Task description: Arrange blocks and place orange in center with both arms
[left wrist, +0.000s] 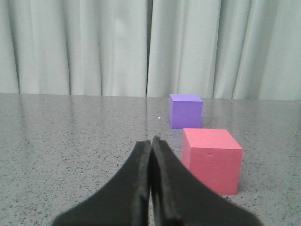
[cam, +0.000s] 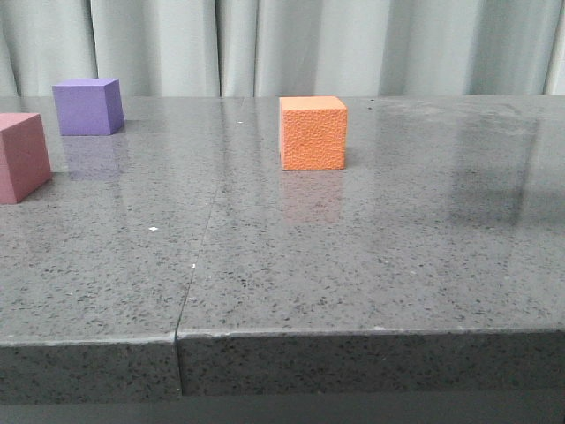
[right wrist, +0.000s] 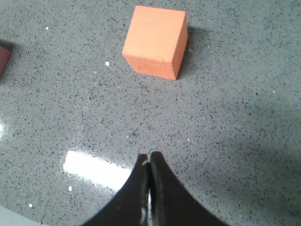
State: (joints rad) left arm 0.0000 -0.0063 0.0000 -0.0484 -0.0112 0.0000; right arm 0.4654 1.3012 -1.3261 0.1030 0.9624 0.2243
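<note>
The orange block (cam: 313, 132) stands alone on the grey stone table (cam: 353, 265), near the middle toward the back. The purple block (cam: 86, 106) sits at the back left. The pink-red block (cam: 21, 157) sits in front of it at the left edge, partly cut off. Neither gripper shows in the front view. In the left wrist view my left gripper (left wrist: 151, 141) is shut and empty, just beside the pink-red block (left wrist: 211, 159), with the purple block (left wrist: 186, 110) behind. In the right wrist view my right gripper (right wrist: 150, 156) is shut and empty, above the table, short of the orange block (right wrist: 156, 41).
A pale grey-green curtain (cam: 291, 44) hangs behind the table's far edge. A seam (cam: 196, 265) runs through the tabletop left of the middle. The table's front edge (cam: 353, 334) is near the camera. A corner of the pink-red block (right wrist: 3, 56) shows in the right wrist view.
</note>
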